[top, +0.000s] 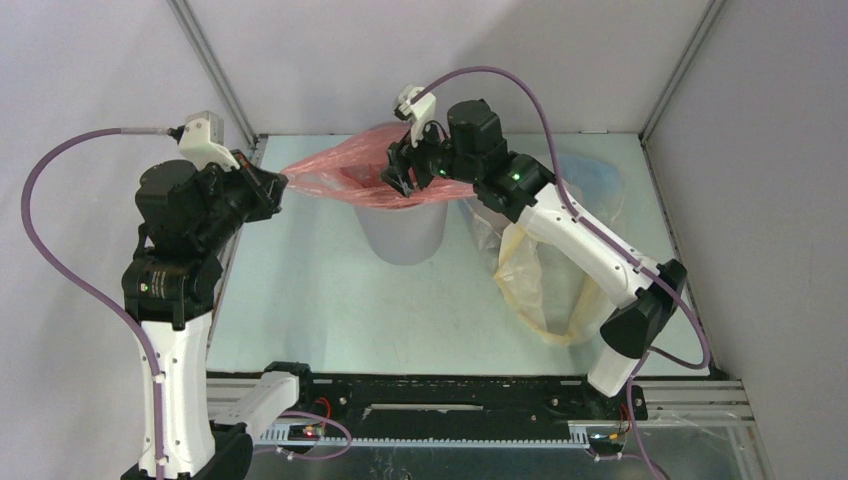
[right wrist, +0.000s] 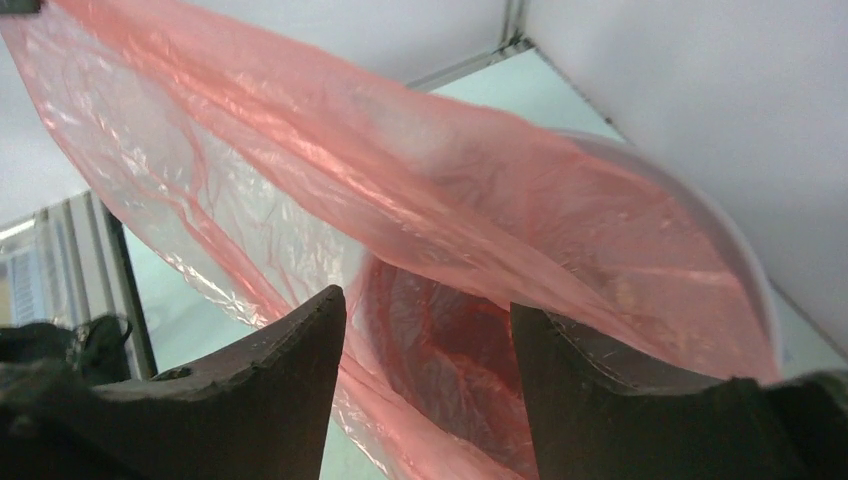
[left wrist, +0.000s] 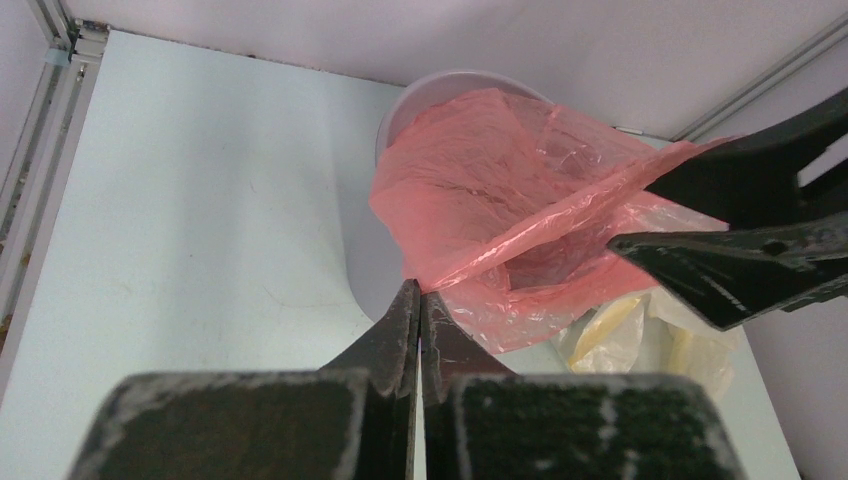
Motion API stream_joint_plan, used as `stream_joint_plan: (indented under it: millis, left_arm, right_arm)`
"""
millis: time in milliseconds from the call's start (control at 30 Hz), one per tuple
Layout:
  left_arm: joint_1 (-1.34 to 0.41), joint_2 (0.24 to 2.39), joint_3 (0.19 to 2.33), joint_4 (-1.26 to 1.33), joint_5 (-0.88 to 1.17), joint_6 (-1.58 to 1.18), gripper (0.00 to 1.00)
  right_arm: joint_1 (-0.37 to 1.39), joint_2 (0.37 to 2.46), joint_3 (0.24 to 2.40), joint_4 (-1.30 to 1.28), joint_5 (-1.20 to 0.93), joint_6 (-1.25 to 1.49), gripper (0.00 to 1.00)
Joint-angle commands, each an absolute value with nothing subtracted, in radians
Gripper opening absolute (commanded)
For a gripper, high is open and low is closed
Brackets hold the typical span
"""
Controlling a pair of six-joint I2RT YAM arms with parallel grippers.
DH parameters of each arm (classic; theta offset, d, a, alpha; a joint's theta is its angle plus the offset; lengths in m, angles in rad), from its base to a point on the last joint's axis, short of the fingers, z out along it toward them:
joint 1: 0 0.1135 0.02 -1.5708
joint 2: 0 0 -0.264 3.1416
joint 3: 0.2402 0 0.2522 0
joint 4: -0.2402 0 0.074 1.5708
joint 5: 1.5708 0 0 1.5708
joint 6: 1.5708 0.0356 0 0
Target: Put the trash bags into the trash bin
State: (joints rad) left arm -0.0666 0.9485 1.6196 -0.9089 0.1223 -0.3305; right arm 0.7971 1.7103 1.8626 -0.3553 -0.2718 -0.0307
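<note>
Your left gripper (top: pixel 283 180) is closed tight, its fingers pressed together on a corner of the red bag (top: pixel 335 172). In the left wrist view the plastic comes straight out of the pinch. From there the red bag runs taut toward 3 o'clock, across the mouth of the bin (top: pixel 400 235), and reaches your right gripper (top: pixel 405 180) over the bin's opening.

Your right gripper is partly open. In its own wrist view there is a clear gap between the two fingers (right wrist: pixel 250 370), and the red film lies beyond them, sagging down into the bin. One edge of the bag seems to meet the upper finger in the left wrist view, but you can't tell from these angles whether it is really caught there.

The bin stands upright on the table (top: pixel 300 290), toward 12 o'clock from the arm bases. Most of the red bag lies over its opening, with a flap hanging outside on the 9 o'clock side, held up by your left gripper.

The yellow bag (top: pixel 525 285) lies crumpled on the table at about 4 o'clock from the bin, partly under your right arm. The blue bag (top: pixel 595 180) is at 3 o'clock from the bin, near the right wall.
</note>
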Motion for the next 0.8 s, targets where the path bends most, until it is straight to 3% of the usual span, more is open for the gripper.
stream_joint_plan:
  millis: [0,467,600,767]
  left_arm:
    - [-0.059,0.942,1.621,-0.909,0.159,-0.305,0.00]
    - [-0.059,0.942,1.615,-0.912,0.141,-0.299,0.00]
    - [-0.059,0.950,1.575,-0.881,0.127,-0.298,0.01]
    - [-0.058,1.014,1.538,-0.851,0.122,-0.302,0.00]
  right_arm:
    - [0.811,1.751,1.930,-0.428,-0.356,-0.074,0.61]
    - [0.843,1.726,1.891,-0.528,-0.564,-0.136,0.61]
    - [0.882,1.703,1.830,-0.545,-0.429,-0.159,0.57]
    - [0.956,1.571,1.487,-0.274,-0.221,-0.145,0.54]
